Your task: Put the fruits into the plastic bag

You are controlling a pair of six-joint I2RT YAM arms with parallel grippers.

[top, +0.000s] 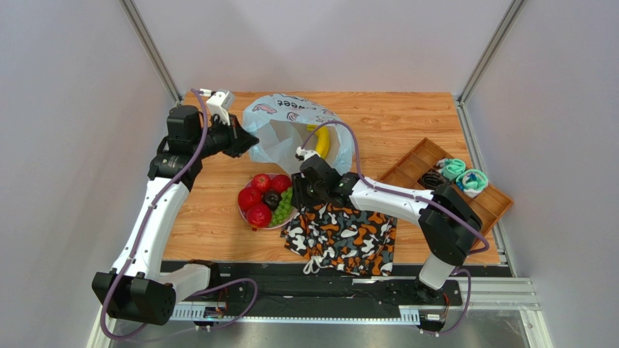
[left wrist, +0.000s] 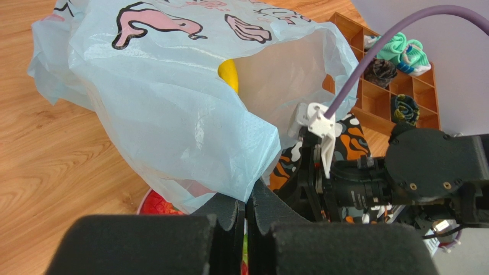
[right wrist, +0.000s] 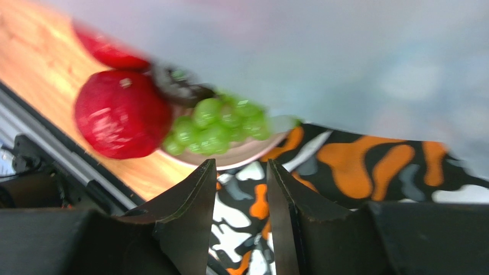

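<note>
The light-blue plastic bag (top: 287,129) lies open on the table, and one yellow banana (top: 322,142) shows inside it. My left gripper (top: 247,145) is shut on the bag's rim (left wrist: 252,177) and holds the mouth up. Red round fruits (top: 259,215), a dark fruit (top: 272,199) and green grapes (top: 283,206) sit on the pink plate (top: 245,217). My right gripper (top: 298,190) is open and empty, just right of the plate. In the right wrist view the grapes (right wrist: 221,120) and a red fruit (right wrist: 120,114) lie just beyond my open right gripper (right wrist: 240,167).
The camouflage cloth (top: 341,235) lies under and in front of my right gripper. A wooden compartment tray (top: 414,163) with rolled socks stands at the right edge. The bag hangs over the back of the plate.
</note>
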